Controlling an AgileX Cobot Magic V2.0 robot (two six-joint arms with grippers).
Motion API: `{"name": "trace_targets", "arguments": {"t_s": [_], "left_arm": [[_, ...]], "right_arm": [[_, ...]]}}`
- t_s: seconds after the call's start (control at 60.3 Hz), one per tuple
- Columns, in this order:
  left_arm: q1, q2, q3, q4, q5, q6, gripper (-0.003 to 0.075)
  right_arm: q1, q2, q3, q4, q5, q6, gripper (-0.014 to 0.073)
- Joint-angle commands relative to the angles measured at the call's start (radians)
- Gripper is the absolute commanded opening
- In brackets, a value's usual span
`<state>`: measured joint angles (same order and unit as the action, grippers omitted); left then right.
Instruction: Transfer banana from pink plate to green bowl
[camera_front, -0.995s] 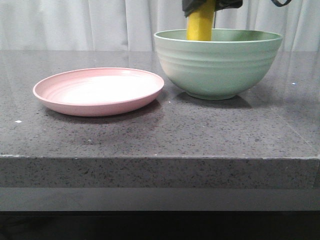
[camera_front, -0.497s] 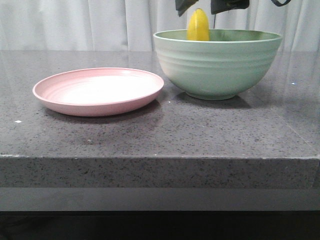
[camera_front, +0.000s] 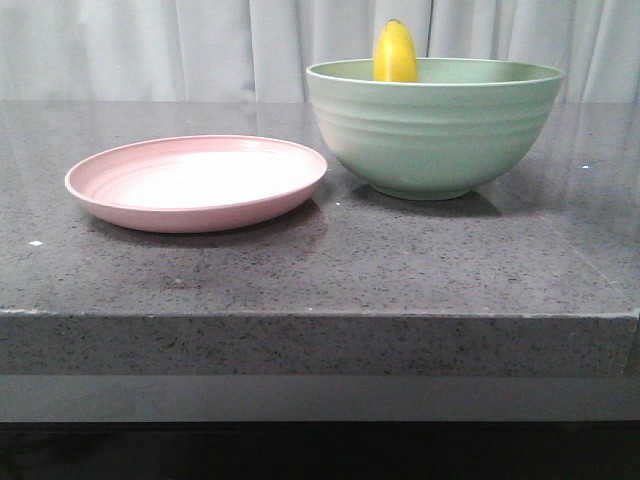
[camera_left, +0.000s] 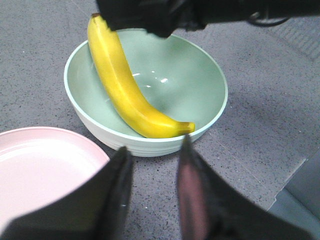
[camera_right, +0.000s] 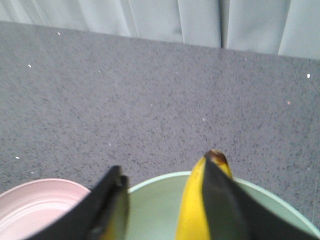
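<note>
The banana (camera_front: 395, 52) lies in the green bowl (camera_front: 435, 135), leaning on the far rim with its stem tip up. The pink plate (camera_front: 196, 180) stands empty to the bowl's left. No gripper shows in the front view. In the left wrist view the banana (camera_left: 125, 90) spans the bowl (camera_left: 200, 85). My left gripper (camera_left: 154, 155) is open and empty over the table beside the bowl and plate (camera_left: 40, 170). My right gripper (camera_right: 162, 167) is open above the bowl (camera_right: 155, 215), one finger in front of the banana (camera_right: 192, 210).
The right arm (camera_left: 165, 12) hangs over the bowl's far side in the left wrist view. A dark speckled stone table (camera_front: 320, 270) carries both dishes, its front edge near me. A pale curtain (camera_front: 200, 45) closes the back.
My right gripper opened, let go of the banana and rose out of the front view. The banana settled against the bowl's rim.
</note>
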<state>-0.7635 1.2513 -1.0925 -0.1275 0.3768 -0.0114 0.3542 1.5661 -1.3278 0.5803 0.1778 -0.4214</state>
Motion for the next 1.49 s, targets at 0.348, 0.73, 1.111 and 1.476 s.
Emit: {"name": "trace_targets", "arguments": {"t_s": [0.348, 0.73, 1.111, 1.476], "left_arm": [[0.178, -0.09, -0.031, 0.028, -0.078, -0.004, -0.002], [0.53, -0.39, 0.203, 0.108, -0.169, -0.004, -0.002], [0.558, -0.84, 0.591, 0.107, -0.22, -0.004, -0.002], [0.558, -1.068, 0.692, 0.107, -0.203, -0.004, -0.002]], "right_arm": [[-0.009, -0.288, 0.113, -0.017, -0.082, -0.005, -0.0068], [-0.021, -0.678, 0.454, -0.061, -0.16, -0.005, -0.0068], [-0.021, -1.108, 0.784, -0.061, -0.168, -0.005, -0.0068], [-0.021, -1.315, 0.889, -0.061, -0.168, -0.005, -0.0068]]}}
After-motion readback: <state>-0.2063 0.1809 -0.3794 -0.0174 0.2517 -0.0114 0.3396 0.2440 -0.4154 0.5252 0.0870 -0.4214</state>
